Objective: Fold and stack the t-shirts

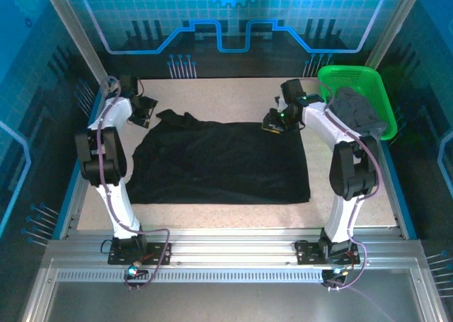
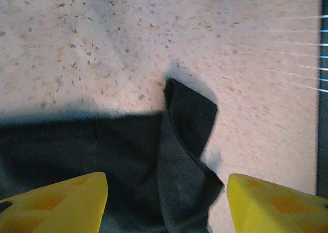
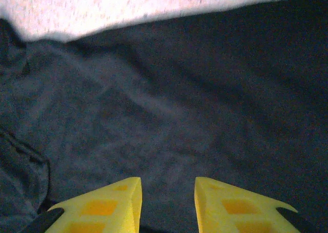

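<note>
With left gripper (image 2: 166, 184) wide apart and right gripper (image 3: 168, 187) slightly, both empty, the black t-shirt (image 1: 219, 163) should be smoothed at its rumpled ten-o'clock corner first.

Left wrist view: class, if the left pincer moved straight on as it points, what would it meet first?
Probably the black t-shirt, its folded corner lying ahead of the left pincer; depth is unclear.

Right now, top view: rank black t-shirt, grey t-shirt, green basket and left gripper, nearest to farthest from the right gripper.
From the right gripper:
1. black t-shirt, beneath it, at the shirt's far right corner.
2. grey t-shirt and green basket, to its right; too close to call.
3. left gripper, across the table on the far left.
</note>
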Controlling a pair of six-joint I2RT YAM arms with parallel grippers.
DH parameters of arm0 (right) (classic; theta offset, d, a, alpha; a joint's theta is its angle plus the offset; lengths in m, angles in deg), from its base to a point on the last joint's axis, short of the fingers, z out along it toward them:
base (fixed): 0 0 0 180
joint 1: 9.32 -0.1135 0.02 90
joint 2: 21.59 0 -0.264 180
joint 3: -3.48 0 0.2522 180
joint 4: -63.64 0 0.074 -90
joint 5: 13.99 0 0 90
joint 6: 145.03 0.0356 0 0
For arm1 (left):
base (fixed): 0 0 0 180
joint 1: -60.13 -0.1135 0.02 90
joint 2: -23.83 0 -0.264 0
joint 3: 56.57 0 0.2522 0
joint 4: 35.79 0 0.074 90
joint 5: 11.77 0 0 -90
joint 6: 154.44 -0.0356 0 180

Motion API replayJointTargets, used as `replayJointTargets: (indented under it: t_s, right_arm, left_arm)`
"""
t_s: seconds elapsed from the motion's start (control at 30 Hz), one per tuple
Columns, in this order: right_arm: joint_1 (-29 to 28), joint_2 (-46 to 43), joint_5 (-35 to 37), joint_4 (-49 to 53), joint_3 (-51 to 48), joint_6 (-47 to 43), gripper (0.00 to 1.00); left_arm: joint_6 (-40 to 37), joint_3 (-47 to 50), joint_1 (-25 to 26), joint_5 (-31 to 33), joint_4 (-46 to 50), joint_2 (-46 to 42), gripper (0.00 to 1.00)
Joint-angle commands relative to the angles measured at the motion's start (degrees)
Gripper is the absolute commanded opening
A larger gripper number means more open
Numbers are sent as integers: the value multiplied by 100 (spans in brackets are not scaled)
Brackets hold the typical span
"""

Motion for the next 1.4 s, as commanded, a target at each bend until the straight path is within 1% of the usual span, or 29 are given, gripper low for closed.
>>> replayJointTargets:
  t_s: [0.0,0.1,0.2,0.33,0.43,0.53,0.57,0.63,0.67,0.7,0.73,0.97,1.07,1.17,1.37]
  right_arm:
    - [122,348,-64,424,464,-99,36]
    - [220,654,53,537,796,-15,36]
    - [313,958,455,807,1155,86,39]
    - [454,1318,1002,1097,1525,320,42]
    - [546,1530,1372,1260,1752,507,42]
    - [623,1748,1716,1437,2020,698,44]
    - [654,1841,1780,1494,2143,764,44]
    - [693,2043,1992,1692,2427,904,45]
    - [710,2164,2104,1810,2596,983,45]
    - [734,2280,2193,1911,2765,1046,45]
    - [739,2373,2252,1985,2896,1105,46]
    - [798,3165,2451,2417,3760,1367,46]
    - [803,3301,2579,2527,3877,1478,46]
    - [883,3331,2455,2319,3786,1505,46]
    - [1000,3551,2208,2284,4038,1438,46]
  left_arm:
    - [78,-437,-15,-246,14,489,65]
    - [170,-820,-7,-348,19,941,66]
    - [172,-1151,27,-389,151,1285,65]
    - [256,-1270,47,-436,-10,1486,60]
    - [268,-1375,47,-508,-101,1611,53]
    - [271,-1465,64,-660,-220,1715,41]
    - [272,-1494,64,-717,-269,1736,35]
    - [291,-1532,64,-795,-369,1732,20]
    - [294,-1515,70,-831,-470,1695,9]
    - [294,-1498,75,-849,-542,1626,1]
    - [290,-1476,88,-843,-602,1553,0]
    - [468,-806,117,-778,-1026,727,0]
    - [538,-611,117,-849,-1096,517,0]
    - [608,-450,126,-990,-1199,346,0]
    - [638,-308,159,-1175,-1185,50,0]
